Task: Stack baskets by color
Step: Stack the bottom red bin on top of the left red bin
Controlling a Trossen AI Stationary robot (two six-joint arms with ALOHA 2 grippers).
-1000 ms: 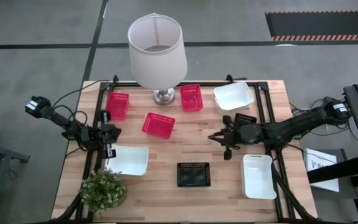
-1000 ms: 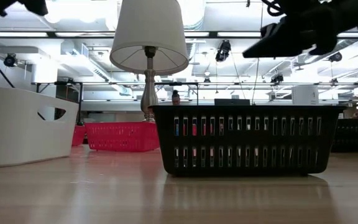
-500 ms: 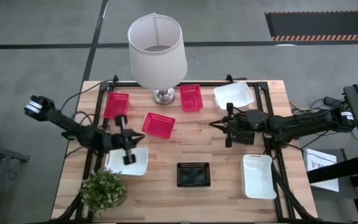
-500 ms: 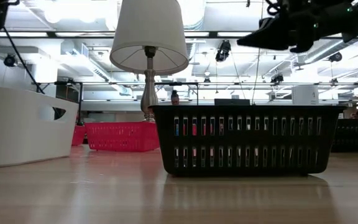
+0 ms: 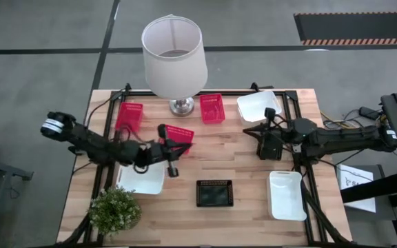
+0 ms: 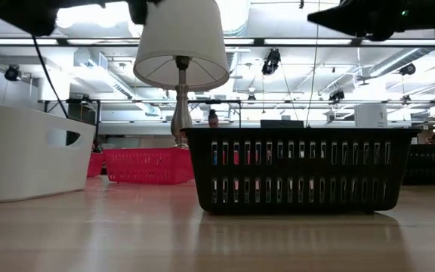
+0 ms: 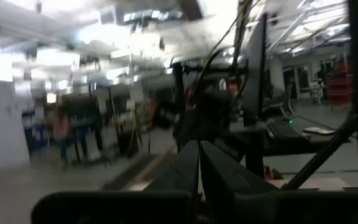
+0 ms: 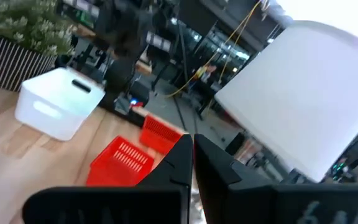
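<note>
Both arms reach inward, each empty hand pinched closed: left hand (image 5: 173,167) beside a red basket (image 5: 178,135) (unstacked); next, open and grasp it.

1. Three red lattice baskets lie toward the far side of the desk: one (image 5: 129,116) at the left, one (image 5: 211,107) further right, and one (image 5: 178,135) lying askew nearer the middle.
2. One black lattice basket (image 5: 214,193) sits upright near the front edge.
3. Three white, smoother baskets stand apart: front left (image 5: 143,180), far right (image 5: 258,105), front right (image 5: 287,195).
</note>
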